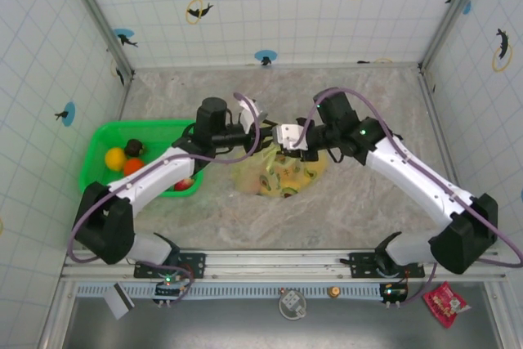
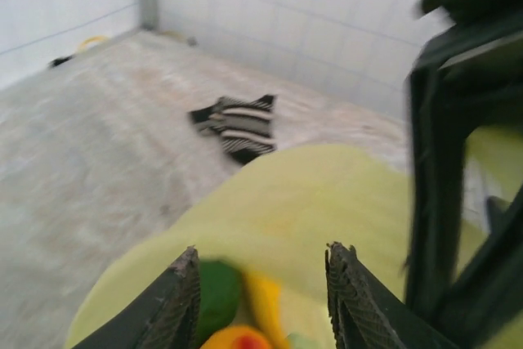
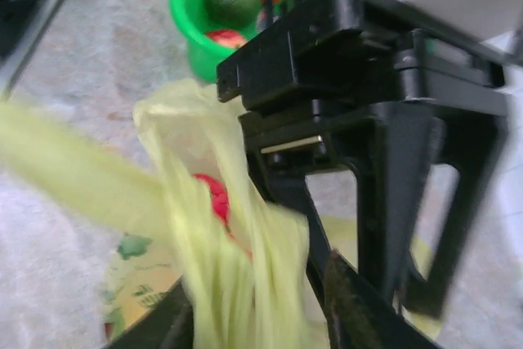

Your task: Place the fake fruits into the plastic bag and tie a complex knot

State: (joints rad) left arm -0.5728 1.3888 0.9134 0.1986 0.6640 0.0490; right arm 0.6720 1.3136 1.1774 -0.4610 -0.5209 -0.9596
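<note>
I judge the tying is in hand. The plastic bag (image 1: 278, 176) sits mid-table, with several fake fruits (image 1: 116, 158) left in the green basket (image 1: 89, 163) at its nine o'clock. My left gripper (image 2: 261, 263) gapes empty above the bag. My right gripper (image 3: 257, 292) straddles bunched film, and I cannot tell whether it is clamped. Next I should pinch both handles and cross them.

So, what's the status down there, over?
Right gripper straddling bag film. Left gripper at bag, grip unclear. Fruit inside; more in basket. Cloth lies apart.

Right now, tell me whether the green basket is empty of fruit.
No, the top view shows a yellow fruit, an orange fruit and a dark fruit lying in the green basket.
</note>
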